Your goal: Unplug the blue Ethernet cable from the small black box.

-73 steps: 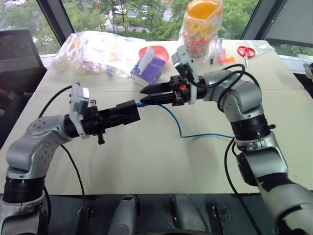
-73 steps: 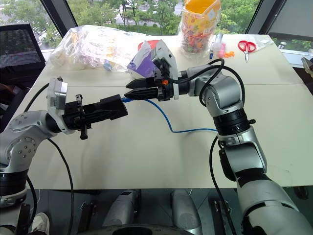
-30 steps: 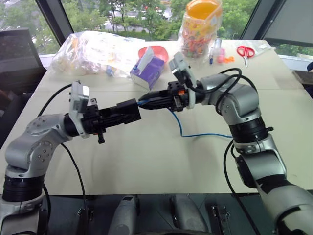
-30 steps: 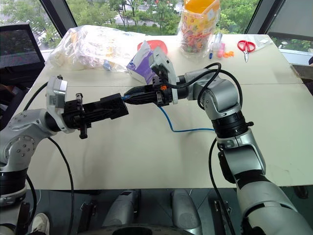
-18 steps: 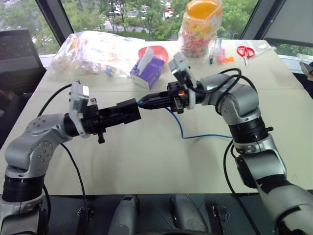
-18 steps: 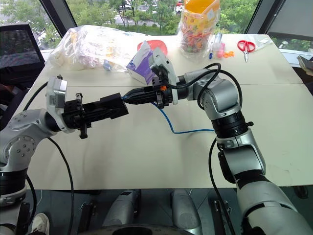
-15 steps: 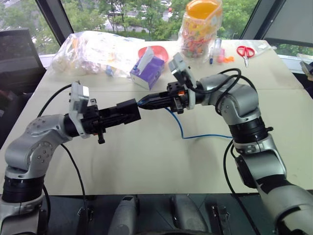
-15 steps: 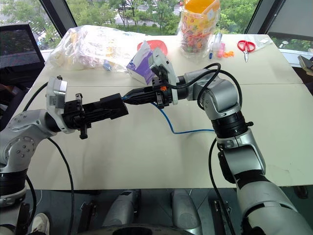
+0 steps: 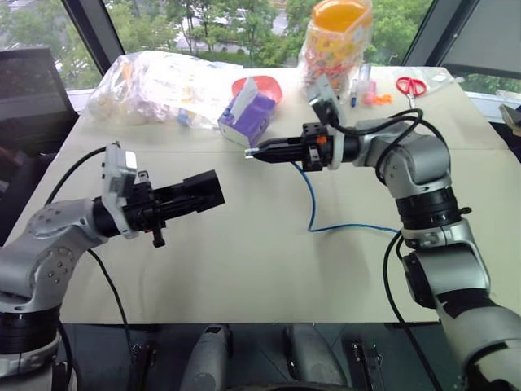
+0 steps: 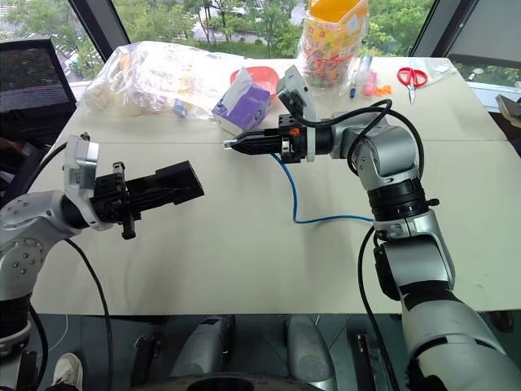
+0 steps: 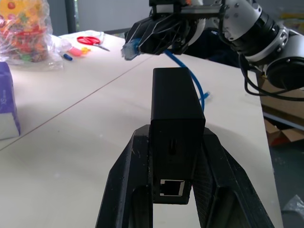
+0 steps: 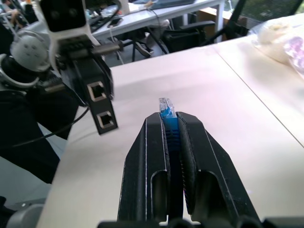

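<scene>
Blue Ethernet cable (image 9: 312, 198) plug free, pinched in the right gripper (image 12: 172, 124); cord trails onto the beige table (image 9: 244, 261). Small black box (image 11: 176, 137) clamped in the left gripper (image 9: 203, 192), well apart (ports empty). Behind: purple tissue box (image 9: 255, 116), plastic bags (image 9: 159, 81), red scissors (image 9: 409, 85), windows with trees (image 9: 228, 24).
</scene>
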`<state>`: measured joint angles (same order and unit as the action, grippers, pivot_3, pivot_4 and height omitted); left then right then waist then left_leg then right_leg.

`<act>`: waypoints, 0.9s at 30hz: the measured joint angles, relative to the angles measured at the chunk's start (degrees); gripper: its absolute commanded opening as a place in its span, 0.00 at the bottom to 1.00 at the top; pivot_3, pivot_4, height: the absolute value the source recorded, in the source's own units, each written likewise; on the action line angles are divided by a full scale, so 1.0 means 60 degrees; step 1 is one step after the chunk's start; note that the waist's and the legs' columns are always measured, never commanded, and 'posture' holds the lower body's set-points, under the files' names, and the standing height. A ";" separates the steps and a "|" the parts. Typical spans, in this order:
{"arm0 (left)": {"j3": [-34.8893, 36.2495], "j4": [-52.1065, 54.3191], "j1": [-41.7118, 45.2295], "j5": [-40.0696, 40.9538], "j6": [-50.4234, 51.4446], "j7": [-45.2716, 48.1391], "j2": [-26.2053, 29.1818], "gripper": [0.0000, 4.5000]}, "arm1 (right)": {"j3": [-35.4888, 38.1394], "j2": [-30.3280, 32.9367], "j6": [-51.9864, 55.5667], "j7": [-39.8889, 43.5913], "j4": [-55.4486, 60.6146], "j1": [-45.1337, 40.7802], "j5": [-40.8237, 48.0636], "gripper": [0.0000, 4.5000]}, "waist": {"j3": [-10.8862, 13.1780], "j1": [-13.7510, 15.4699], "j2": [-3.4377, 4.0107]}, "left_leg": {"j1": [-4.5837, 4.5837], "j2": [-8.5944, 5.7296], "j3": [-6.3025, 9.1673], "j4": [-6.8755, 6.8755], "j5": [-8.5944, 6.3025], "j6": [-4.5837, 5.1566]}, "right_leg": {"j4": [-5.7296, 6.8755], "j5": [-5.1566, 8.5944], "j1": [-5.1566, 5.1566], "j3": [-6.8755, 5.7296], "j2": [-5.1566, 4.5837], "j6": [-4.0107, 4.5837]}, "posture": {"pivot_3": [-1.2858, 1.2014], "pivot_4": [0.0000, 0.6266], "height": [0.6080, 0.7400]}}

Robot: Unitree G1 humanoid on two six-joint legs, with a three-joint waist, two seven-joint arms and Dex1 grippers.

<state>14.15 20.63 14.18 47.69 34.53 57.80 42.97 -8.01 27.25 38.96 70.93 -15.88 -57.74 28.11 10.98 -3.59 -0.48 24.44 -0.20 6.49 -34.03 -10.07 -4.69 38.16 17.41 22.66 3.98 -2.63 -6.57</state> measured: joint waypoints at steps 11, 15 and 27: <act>-0.1535 -0.3314 0.2118 -0.2416 -0.0796 -0.1714 -0.1922 0.11 | -0.0429 -0.1069 -0.3877 -0.3082 -0.4711 -0.0587 -0.3218 0.02 | 0.0004 -0.0004 -0.0009 | 0.0004 -0.0006 -0.0001 -0.0011 0.0011 -0.0012 | 0.0000 -0.0016 -0.0006 0.0001 -0.0001 -0.0018 | 0.52 0.24 1.00; -0.1699 -0.5091 0.3423 -0.2634 -0.0725 -0.2191 -0.3086 0.11 | -0.0588 -0.1256 -0.5070 -0.4461 -0.6423 -0.0797 -0.4298 0.02 | 0.0004 0.0063 -0.0009 | 0.0006 -0.0012 0.0003 0.0009 0.0012 -0.0013 | 0.0001 -0.0016 0.0001 0.0000 -0.0003 -0.0019 | 0.52 0.24 1.00; -0.1856 -0.8090 0.4146 -0.2740 0.0791 -0.2790 -0.4951 0.65 | -0.0212 -0.1555 -0.5810 -0.6051 -0.8173 -0.0906 -0.5007 0.39 | 0.0004 -0.0095 -0.0009 | -0.0004 -0.0011 0.0004 0.0010 0.0014 -0.0015 | 0.0026 -0.0017 0.0005 0.0004 0.0003 -0.0019 | 0.52 0.24 1.00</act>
<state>3.02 -27.92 39.06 31.25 39.27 41.06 13.27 -9.28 17.92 4.10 34.62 -64.92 -63.17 -1.93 11.00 -4.17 -0.54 24.41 -0.26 6.52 -33.97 -9.99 -4.78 38.31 17.31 22.70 4.00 -2.62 -6.69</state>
